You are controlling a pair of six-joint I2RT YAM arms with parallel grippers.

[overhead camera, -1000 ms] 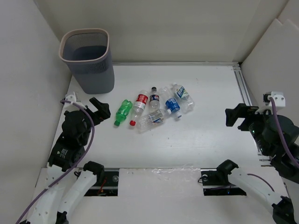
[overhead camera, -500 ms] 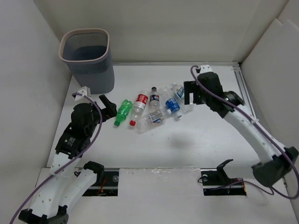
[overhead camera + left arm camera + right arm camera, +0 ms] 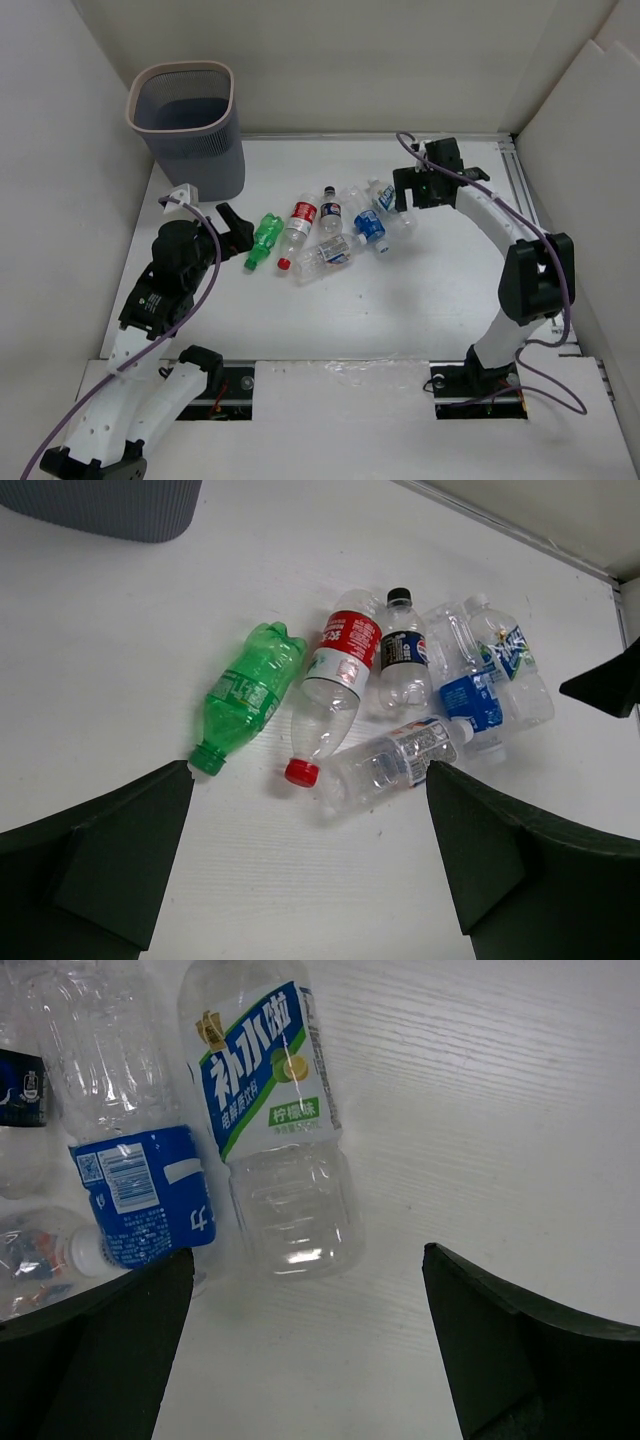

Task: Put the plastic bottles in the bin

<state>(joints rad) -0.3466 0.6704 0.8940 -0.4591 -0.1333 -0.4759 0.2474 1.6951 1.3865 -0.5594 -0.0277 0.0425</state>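
1. The left fingers (image 3: 100,860) are seen spread wide with nothing gripped. Only bare tabletop (image 3: 300,880) lies between them.
2. The green bottle (image 3: 245,695) is laid on its side just ahead of the left-hand fingertip, neck end pointed back toward the fingers.
3. The red-label bottle (image 3: 333,685) is laid right beside the green one, ahead of the gap, with its red cap toward the fingers.
4. The crosswise clear bottle (image 3: 395,762) is laid ahead of the gap, nearer the right-hand finger. Its white cap end is tucked against the blue-label bottle (image 3: 465,685).
5. The dark-label bottle (image 3: 403,655) is laid farther out, black cap pointed away from the fingers, pressed between the red-label and blue-label bottles.
6. The pale-label bottle (image 3: 510,665) is laid at the right end of the group, side by side with the blue-label one.
7. The right fingers (image 3: 530,1350) are also seen spread apart, nothing grasped. They are held over the right end of the group.
8. In the right wrist view the pale-label bottle is framed ahead of the gap, base end toward the fingers. The blue-label bottle lies ahead of the left-hand finger. Neither bottle is being touched.
9. The bin (image 3: 190,125) is stood upright, far beyond the left fingers and well apart from the group. All six bottles are lying on the tabletop outside it.
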